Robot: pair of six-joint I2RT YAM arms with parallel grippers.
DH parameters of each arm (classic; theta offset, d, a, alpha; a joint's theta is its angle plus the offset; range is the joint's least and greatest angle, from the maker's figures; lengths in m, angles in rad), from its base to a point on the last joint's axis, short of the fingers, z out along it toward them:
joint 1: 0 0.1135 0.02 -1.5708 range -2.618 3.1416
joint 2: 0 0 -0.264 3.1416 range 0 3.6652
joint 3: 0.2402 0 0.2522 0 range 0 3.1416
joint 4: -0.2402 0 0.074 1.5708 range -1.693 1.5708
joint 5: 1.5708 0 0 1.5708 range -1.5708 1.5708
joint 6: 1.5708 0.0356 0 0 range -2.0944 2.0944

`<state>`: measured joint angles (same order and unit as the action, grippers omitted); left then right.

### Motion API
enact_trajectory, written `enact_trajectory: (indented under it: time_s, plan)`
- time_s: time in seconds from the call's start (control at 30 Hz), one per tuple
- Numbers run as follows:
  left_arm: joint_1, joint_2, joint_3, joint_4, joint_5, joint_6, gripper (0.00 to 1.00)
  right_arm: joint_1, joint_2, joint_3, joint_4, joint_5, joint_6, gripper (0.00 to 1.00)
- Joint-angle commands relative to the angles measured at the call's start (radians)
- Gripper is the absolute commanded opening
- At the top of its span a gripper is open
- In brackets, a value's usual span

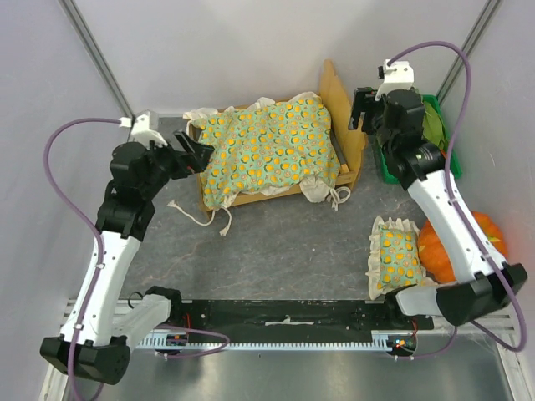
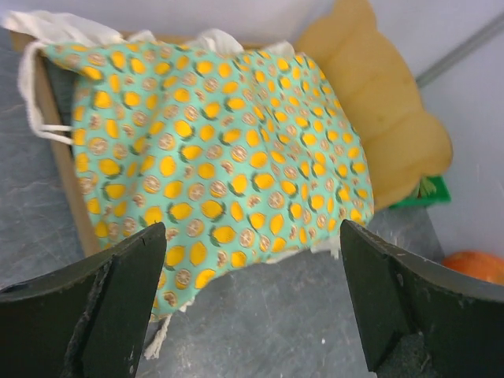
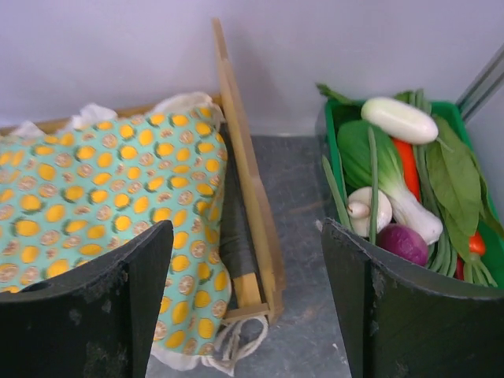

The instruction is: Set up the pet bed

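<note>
The pet bed (image 1: 352, 149), a small light-wood frame with a wavy headboard (image 2: 376, 118), stands at the back of the table. A green blanket with orange dots (image 1: 269, 147) lies spread over it, white cords hanging off its front corners. My left gripper (image 1: 195, 155) hovers open at the bed's left end, nothing between its fingers (image 2: 126, 299). My right gripper (image 1: 361, 109) is open above the headboard end; its view shows the frame's side rail (image 3: 250, 197) and dark base below. A matching small pillow (image 1: 395, 256) lies on the table near the right arm.
A green bin (image 3: 465, 197) of toy vegetables stands right of the headboard. An orange pumpkin (image 1: 435, 242) sits beside the pillow. White walls close the back and sides. A black rail (image 1: 284, 317) runs along the near edge.
</note>
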<state>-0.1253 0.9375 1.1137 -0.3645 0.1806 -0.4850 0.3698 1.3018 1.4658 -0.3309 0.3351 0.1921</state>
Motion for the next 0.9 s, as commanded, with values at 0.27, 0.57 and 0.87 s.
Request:
enact_trajectory:
  time_s: [0.27, 0.57, 0.87]
  plan:
    - [-0.356, 0.038, -0.005, 0.038, -0.033, 0.232, 0.98, -0.150, 0.298, 0.044, -0.111, -0.180, -0.022, 0.65]
    - [-0.413, 0.026, -0.049, 0.032, -0.062, 0.290, 0.98, -0.094, 0.116, -0.199, -0.031, -0.418, 0.032, 0.00]
    - [-0.629, 0.138, -0.028, 0.044, -0.205, 0.373, 0.99, 0.119, -0.088, -0.380, -0.026, -0.343, 0.205, 0.00]
